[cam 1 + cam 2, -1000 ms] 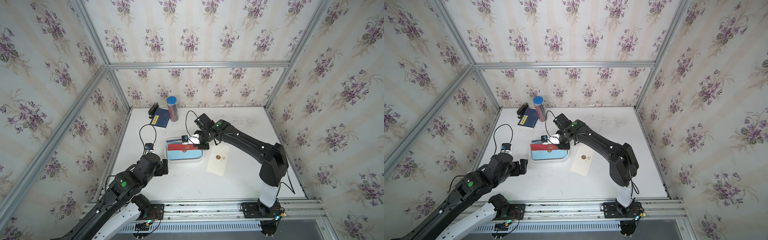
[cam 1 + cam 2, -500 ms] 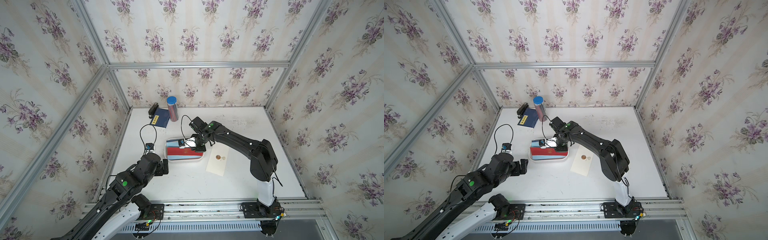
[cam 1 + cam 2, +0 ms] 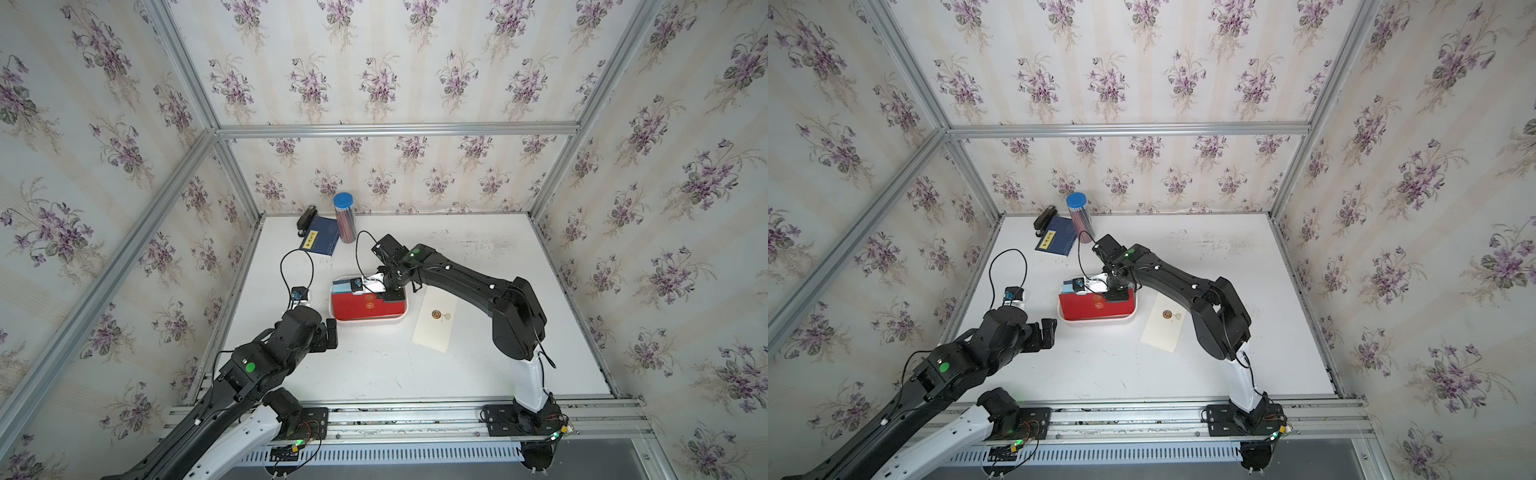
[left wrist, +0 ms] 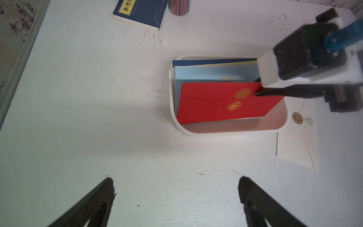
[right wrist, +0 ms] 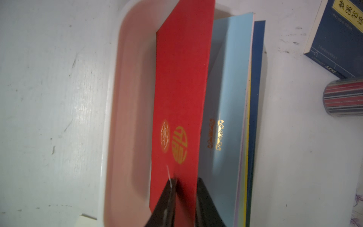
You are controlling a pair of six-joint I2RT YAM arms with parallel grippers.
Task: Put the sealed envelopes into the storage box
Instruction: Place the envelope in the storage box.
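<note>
Several coloured paper envelopes [image 4: 206, 73] stand in the shallow white plastic storage box [image 4: 231, 132]; the red envelope [image 4: 216, 106] leans inside, right gripper [image 5: 185, 182] slightly parted around its edge; one cream envelope [image 3: 434, 322] lies beside, apparently the last; left gripper [image 4: 176, 180] wide open, empty.

The table [image 3: 374, 365] lies bare at the storage box's [image 3: 370, 321] six o'clock. A cream envelope [image 3: 434, 328] lies at three, the right gripper [image 3: 389, 294] above one.

Purple-floral wallpaper [image 3: 395, 62] all round, aluminium framing [image 3: 395, 129] at the seams, white desk [image 3: 374, 374] scuffed toward 12 o'clock.
</note>
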